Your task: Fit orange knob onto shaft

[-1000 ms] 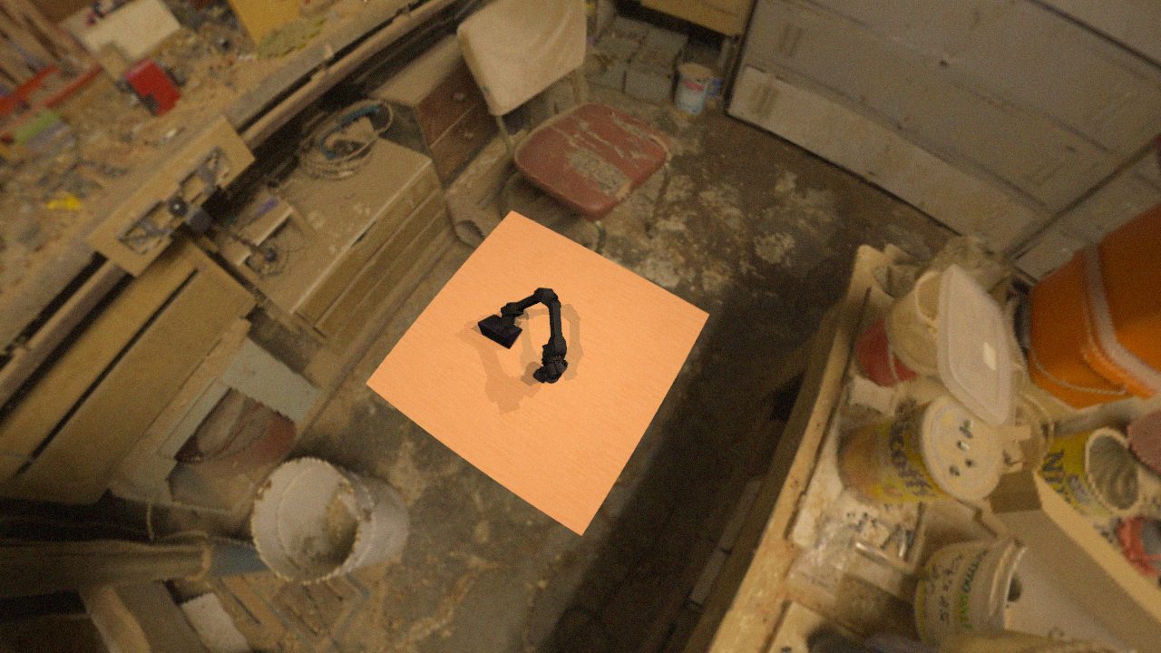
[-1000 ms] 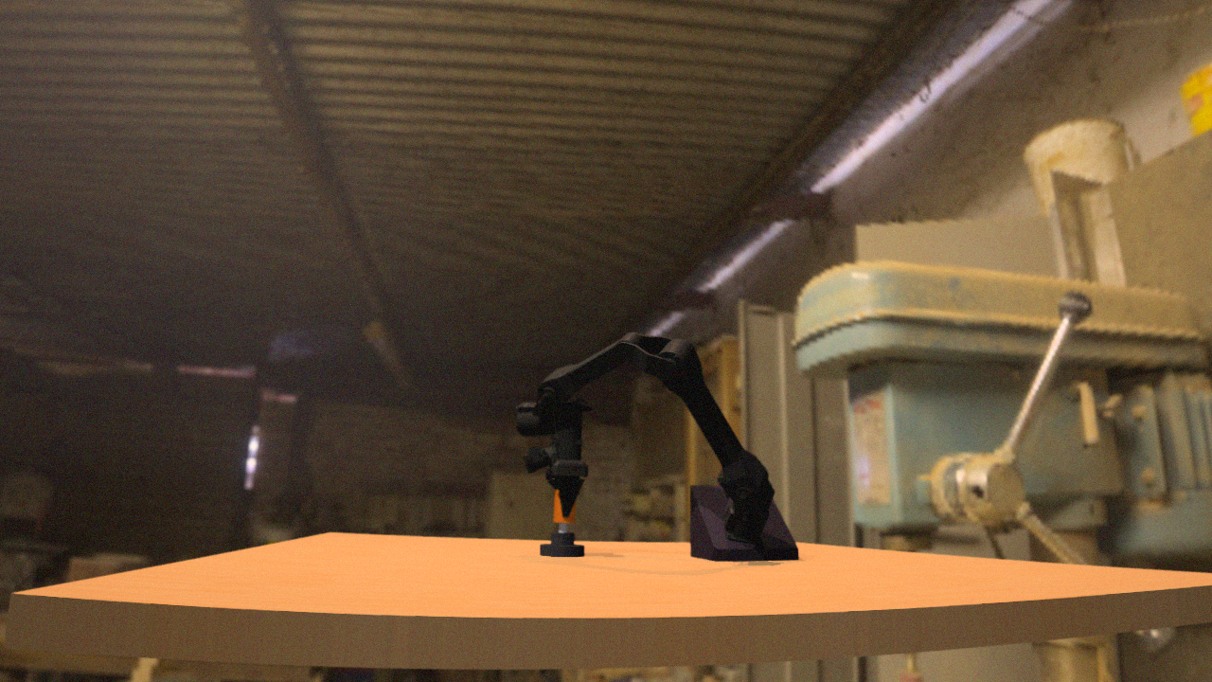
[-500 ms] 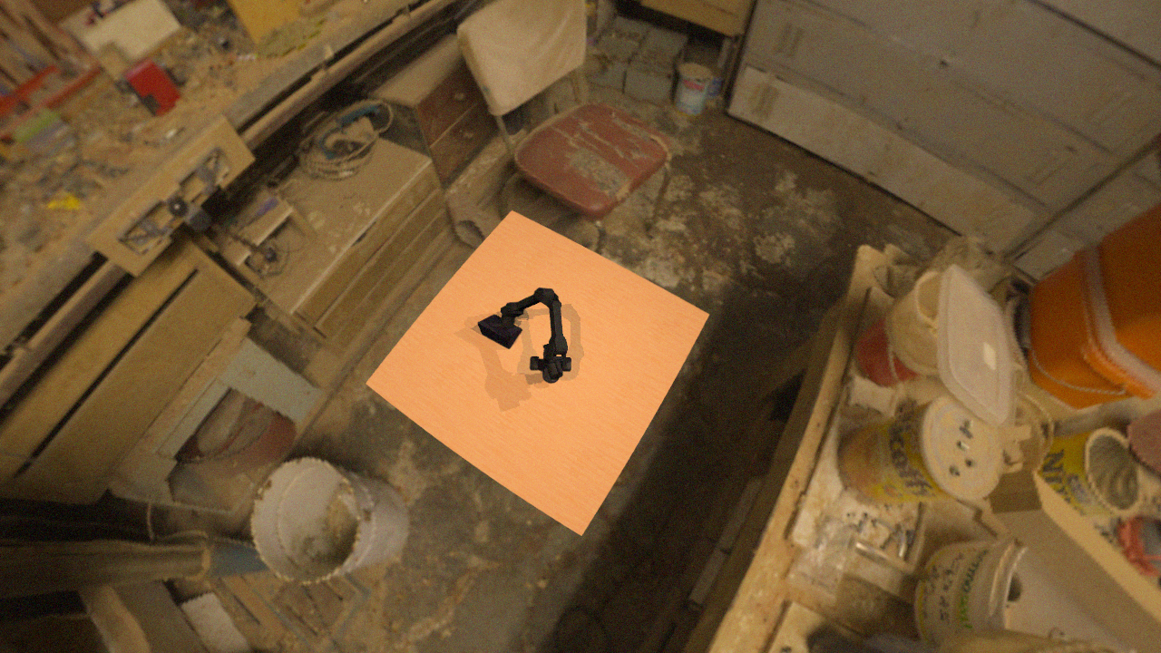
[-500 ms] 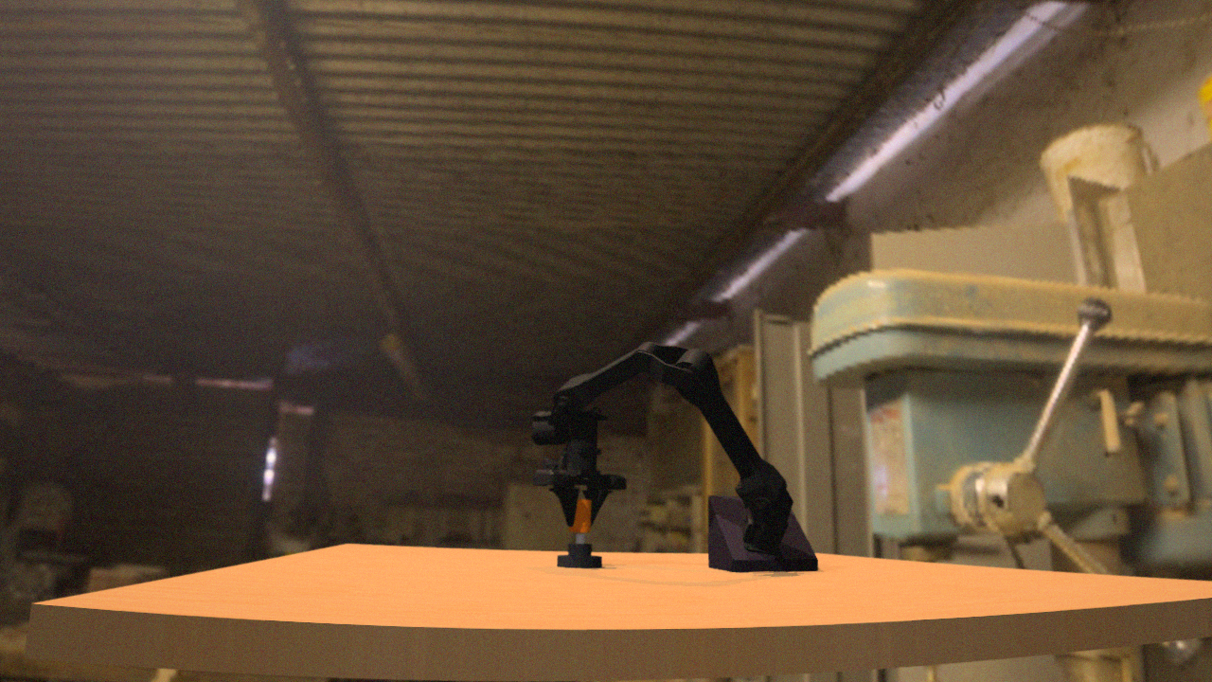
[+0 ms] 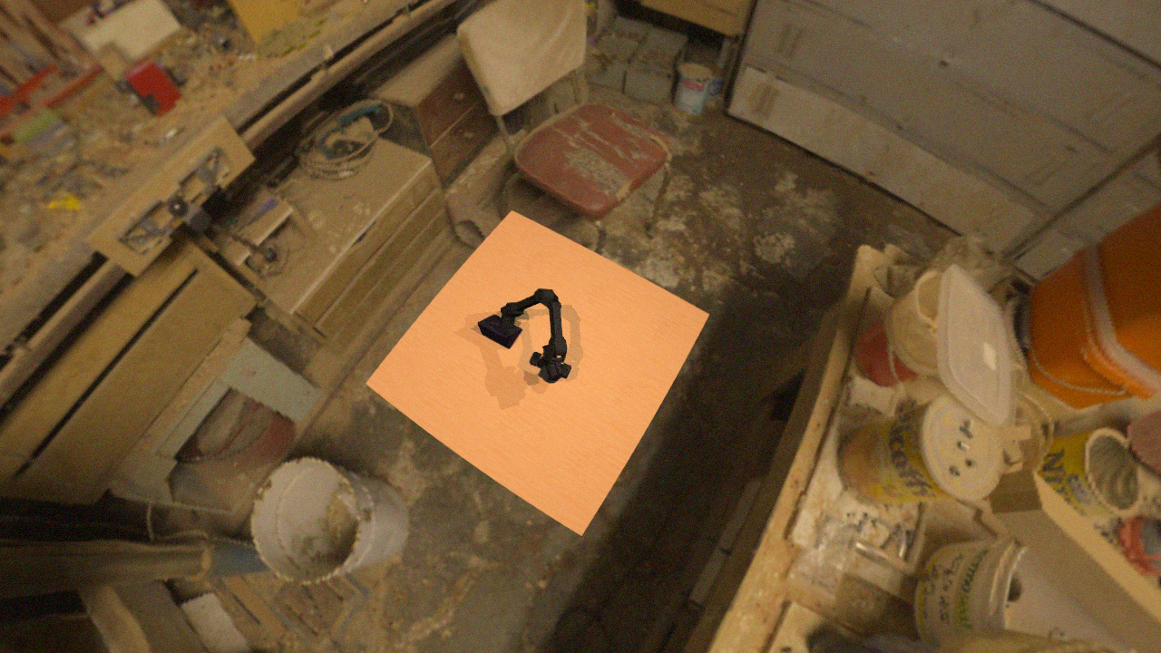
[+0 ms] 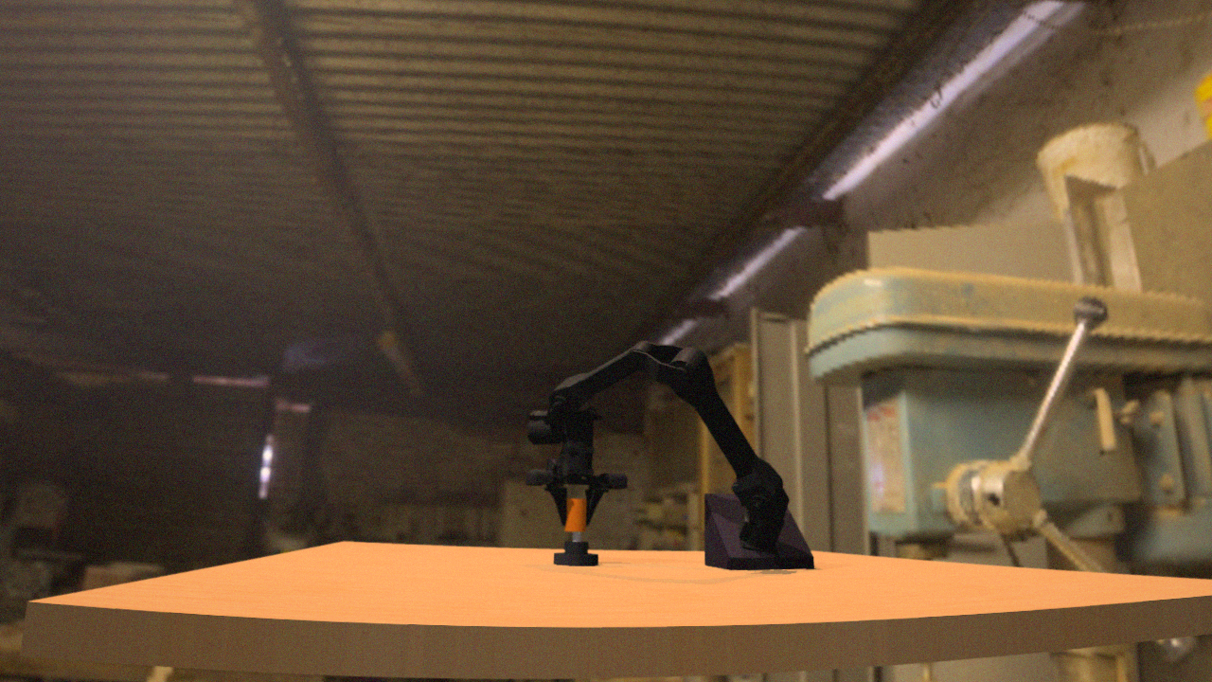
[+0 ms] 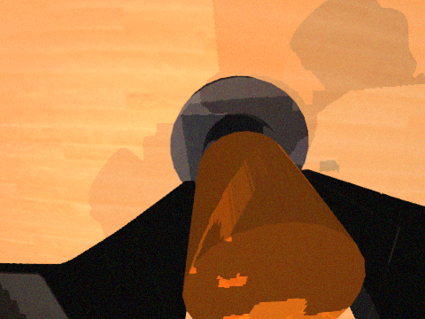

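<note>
Holds one knob [image 6: 575, 514] [image 7: 274, 257] clamped in two jaws, above one pedestal [image 6: 575, 560] [image 7: 239, 90], nearer the bench's [image 5: 600, 454] [image 6: 339, 593] [image 7: 66, 66] far edge than near edge in exterior view.
</note>
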